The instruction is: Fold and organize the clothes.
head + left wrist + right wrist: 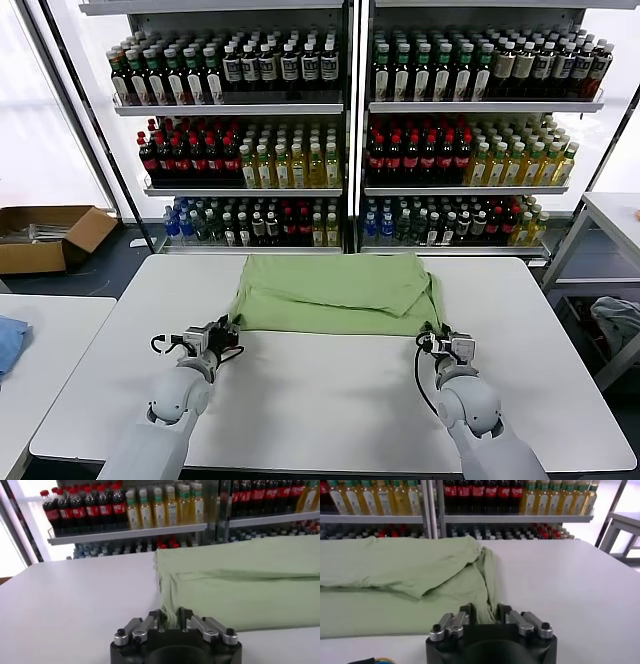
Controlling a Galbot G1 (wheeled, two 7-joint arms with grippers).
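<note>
A white worktop carries a light green shirt, folded into a wide band lying across the far half of the worktop, nearer the far edge than the near edge. Its upper layer is folded over, leaving a diagonal edge across the cloth.

The left gripper sits at the shirt's near left corner. In the left wrist view the left gripper has its jaws partly open and closing, with a bunched fold of the green shirt between them. The cloth rises slightly from the worktop where it enters the jaws.

The right gripper sits at the shirt's near right corner. In the right wrist view the right gripper likewise has its jaws partly open, closing on a gathered edge of the shirt between them, with bare worktop beyond.

Both arms reach in from the near edge of the worktop, one toward each near corner of the shirt.

Behind the worktop stand shelves packed with rows of bottled drinks. An open cardboard box sits on the floor beyond the far left corner. A bright blue cloth lies on a neighbouring table at the left.
</note>
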